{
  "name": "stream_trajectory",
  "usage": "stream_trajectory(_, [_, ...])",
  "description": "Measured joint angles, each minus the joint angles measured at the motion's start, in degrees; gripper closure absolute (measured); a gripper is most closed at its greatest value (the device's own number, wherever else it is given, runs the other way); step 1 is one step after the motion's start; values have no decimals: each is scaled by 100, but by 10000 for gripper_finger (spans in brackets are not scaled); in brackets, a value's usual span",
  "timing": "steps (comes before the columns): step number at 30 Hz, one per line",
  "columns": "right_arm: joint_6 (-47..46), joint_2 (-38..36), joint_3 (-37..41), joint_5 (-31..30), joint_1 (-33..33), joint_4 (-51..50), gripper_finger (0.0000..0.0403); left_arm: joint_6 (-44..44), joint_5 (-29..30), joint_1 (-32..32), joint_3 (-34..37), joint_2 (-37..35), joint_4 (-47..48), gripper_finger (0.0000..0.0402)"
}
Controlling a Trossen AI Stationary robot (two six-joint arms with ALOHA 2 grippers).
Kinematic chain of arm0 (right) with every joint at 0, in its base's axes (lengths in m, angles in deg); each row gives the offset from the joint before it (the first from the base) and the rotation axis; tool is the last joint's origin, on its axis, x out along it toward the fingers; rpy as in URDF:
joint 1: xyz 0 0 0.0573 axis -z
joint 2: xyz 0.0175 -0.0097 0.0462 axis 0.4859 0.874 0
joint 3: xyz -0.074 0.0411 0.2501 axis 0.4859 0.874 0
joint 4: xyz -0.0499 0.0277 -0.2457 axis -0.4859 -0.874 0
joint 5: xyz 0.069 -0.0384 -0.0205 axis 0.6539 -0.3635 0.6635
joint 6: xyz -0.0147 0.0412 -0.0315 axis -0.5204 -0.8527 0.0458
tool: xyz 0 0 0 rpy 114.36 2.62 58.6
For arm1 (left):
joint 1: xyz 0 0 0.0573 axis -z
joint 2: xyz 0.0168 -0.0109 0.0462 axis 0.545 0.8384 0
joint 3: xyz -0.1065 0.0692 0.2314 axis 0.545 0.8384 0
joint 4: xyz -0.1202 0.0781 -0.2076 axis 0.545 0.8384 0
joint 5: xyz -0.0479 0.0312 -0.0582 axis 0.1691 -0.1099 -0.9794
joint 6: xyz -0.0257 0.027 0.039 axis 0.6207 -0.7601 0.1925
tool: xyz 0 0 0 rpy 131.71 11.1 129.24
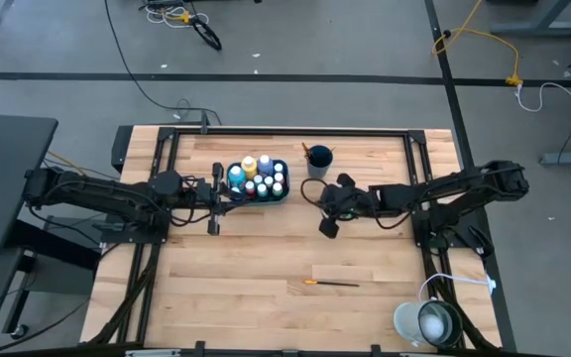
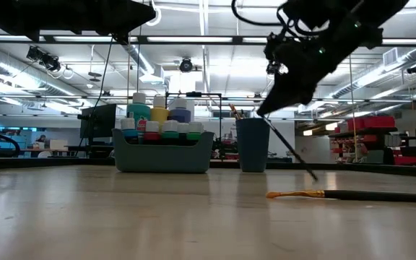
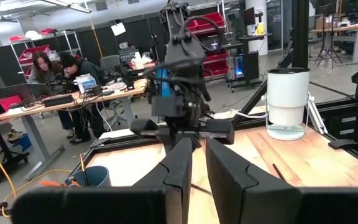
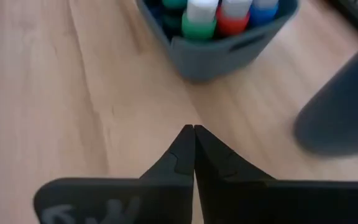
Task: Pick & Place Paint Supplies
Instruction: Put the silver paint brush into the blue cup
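Lone orange-tipped dark-handled paintbrush (image 2: pixel 338 194) lies nearest on the wooden tabletop (image 1: pixel 266 268); above it the right gripper (image 2: pixel 266 108) is clenched on a thin brush (image 2: pixel 291 153), seen only low; left gripper (image 1: pixel 213 191), jaws narrowly parted, is high over the edge of the teal bottle tray (image 1: pixel 258 182)

Tray (image 2: pixel 163 154): grey-teal, on table, packed with paint bottles (image 2: pixel 166 119).
Cup (image 2: pixel 253 144): dark, just right of tray.
Paintbrush (image 2: pixel 352 195): lying flat, front right.
Right gripper (image 2: pixel 264 110): in front of cup, holding a thin slanted brush (image 2: pixel 292 149).
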Motion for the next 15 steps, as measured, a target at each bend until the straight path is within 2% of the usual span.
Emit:
stream_trajectory(8, [827, 0, -481, -587, 21, 44, 403, 0, 0, 2, 0, 0, 0, 347])
stream_trajectory(15, [1127, -7, -696, -575, 123, 65, 403, 2, 0, 2, 0, 0, 6, 347])
